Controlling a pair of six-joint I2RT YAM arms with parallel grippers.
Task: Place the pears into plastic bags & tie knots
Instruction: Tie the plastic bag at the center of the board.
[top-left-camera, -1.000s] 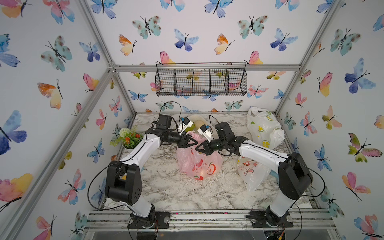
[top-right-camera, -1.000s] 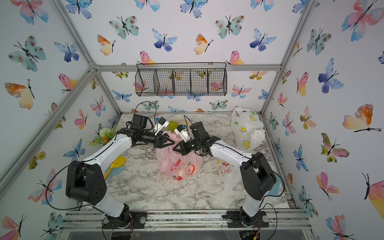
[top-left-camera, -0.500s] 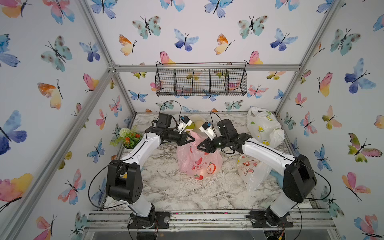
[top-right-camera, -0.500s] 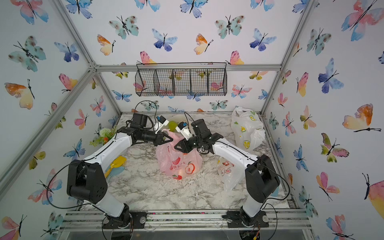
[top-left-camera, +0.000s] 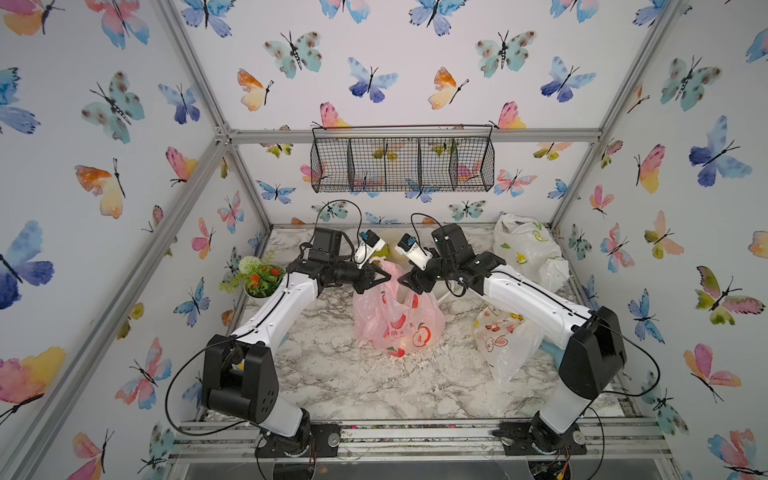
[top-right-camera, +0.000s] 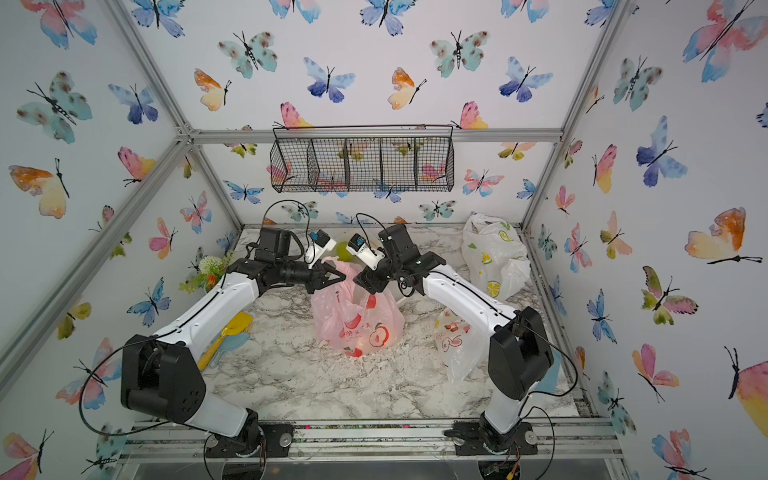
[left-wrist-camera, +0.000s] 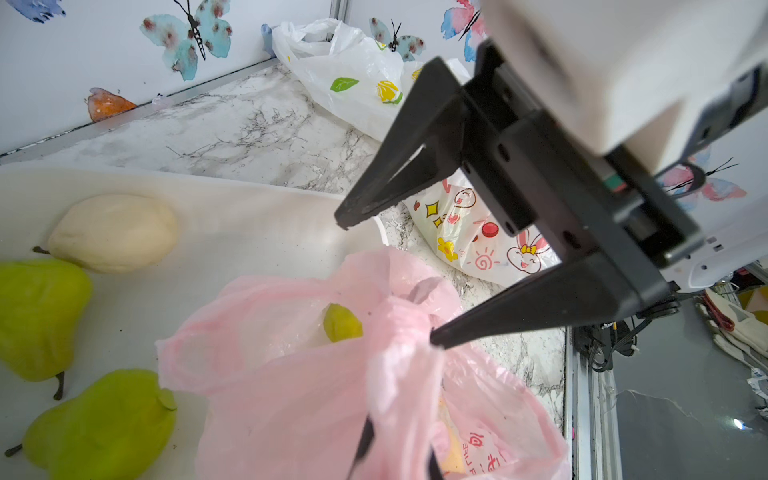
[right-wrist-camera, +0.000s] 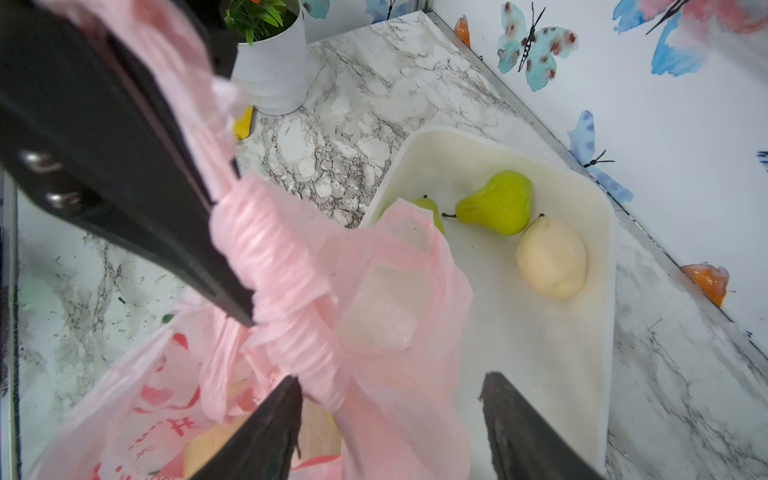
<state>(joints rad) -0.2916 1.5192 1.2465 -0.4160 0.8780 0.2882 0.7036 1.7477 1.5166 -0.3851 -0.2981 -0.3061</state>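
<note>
Right gripper (right-wrist-camera: 388, 380) newly agape; left gripper (top-left-camera: 384, 277) newly tight on pink bag (top-left-camera: 395, 324)

The left gripper (top-left-camera: 385, 276), a second ago parted beside the pink apple-print bag (top-left-camera: 399, 328) at frame centre, has snapped closed on the bag's twisted handle strip (right-wrist-camera: 270, 266). The right gripper (left-wrist-camera: 386, 282), which had been pinching that strip, has let go and spread its jaws, one fingertip resting against the plastic. It has also shifted slightly up the frame in both top views.
</note>
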